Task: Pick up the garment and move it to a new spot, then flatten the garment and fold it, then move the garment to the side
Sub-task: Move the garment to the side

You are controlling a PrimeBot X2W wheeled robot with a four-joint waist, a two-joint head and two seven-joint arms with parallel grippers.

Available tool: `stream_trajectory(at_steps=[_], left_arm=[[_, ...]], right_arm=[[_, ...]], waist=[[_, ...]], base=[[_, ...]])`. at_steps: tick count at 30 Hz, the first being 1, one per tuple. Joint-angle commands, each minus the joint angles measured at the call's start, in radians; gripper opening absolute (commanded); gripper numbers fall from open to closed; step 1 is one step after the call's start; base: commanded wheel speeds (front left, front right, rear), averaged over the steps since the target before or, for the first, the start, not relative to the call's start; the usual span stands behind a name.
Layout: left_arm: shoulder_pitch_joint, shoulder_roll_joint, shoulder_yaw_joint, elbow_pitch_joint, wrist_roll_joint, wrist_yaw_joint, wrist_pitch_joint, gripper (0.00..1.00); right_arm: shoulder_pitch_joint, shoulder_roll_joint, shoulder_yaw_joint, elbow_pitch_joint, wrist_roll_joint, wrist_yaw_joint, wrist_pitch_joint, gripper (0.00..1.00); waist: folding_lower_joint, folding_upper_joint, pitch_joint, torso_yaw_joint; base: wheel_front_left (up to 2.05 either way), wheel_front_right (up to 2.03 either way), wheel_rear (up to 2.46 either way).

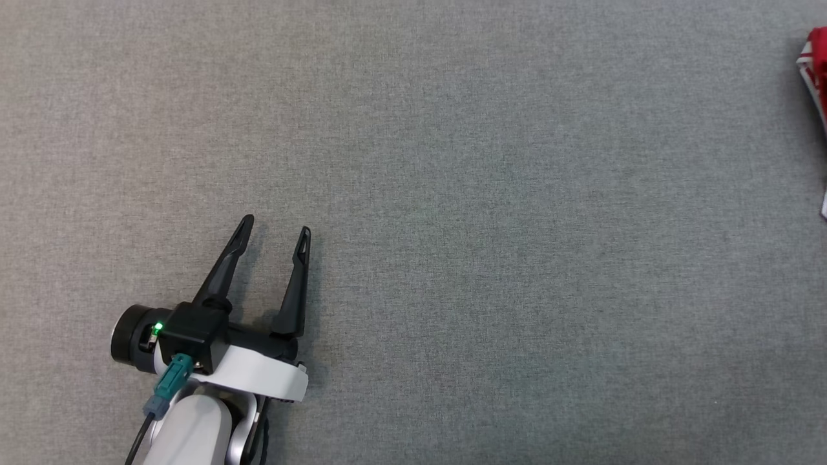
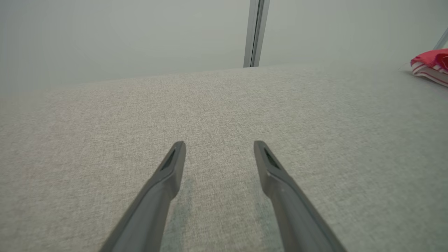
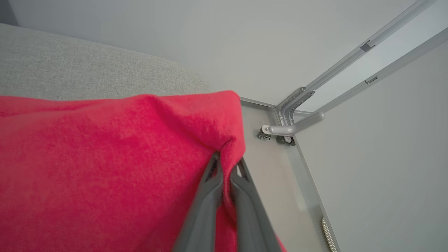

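Right claw (image 3: 227,162) clamped on edge of red garment (image 3: 105,157); fabric spreads left of claw. Left claw (image 1: 276,226) spread wide, nothing btwn fingers, over grey counter (image 1: 517,258); garment well apart, to its right.

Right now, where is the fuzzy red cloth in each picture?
Head view: the fuzzy red cloth garment peeks in at the upper right edge.
Left wrist view: the garment, small, at the far right edge.
Right wrist view: the garment, large, lower left, pinched in the shut right tool.
Shared landmark: the grey woven fabric surface.
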Motion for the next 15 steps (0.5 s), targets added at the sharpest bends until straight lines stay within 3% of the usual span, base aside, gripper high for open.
stream_trajectory(at_steps=[1, 2, 3, 15], left_arm=[[-0.014, 0.006, 0.003, -0.006, 0.007, 0.004, -0.004, 1.0], [-0.014, 0.007, 0.003, -0.006, 0.008, 0.006, -0.004, 1.0], [-0.015, 0.008, 0.001, -0.006, 0.009, 0.008, -0.004, 1.0], [-0.022, 0.021, -0.007, 0.0, 0.003, 0.013, 0.005, 1.0]], right_arm=[[-0.024, -0.019, -0.025, 0.019, -0.026, 0.0, -0.036, 0.4], [-0.025, -0.012, -0.034, 0.029, -0.041, 0.0, -0.044, 0.86], [-0.03, -0.009, -0.048, 0.036, -0.053, 0.0, -0.061, 1.0], [-0.012, 0.07, -0.156, 0.058, -0.145, 0.0, -0.114, 1.0]], waist=[[0.0, 0.0, 0.008, 0.0], [0.0, 0.0, 0.01, -0.001], [0.0, 0.0, 0.011, -0.002], [0.0, 0.0, 0.001, -0.025]], base=[[0.0, 0.0, 0.0], [0.0, 0.0, 0.0], [0.0, 0.0, 0.0], [0.0, 0.0, 0.0]])
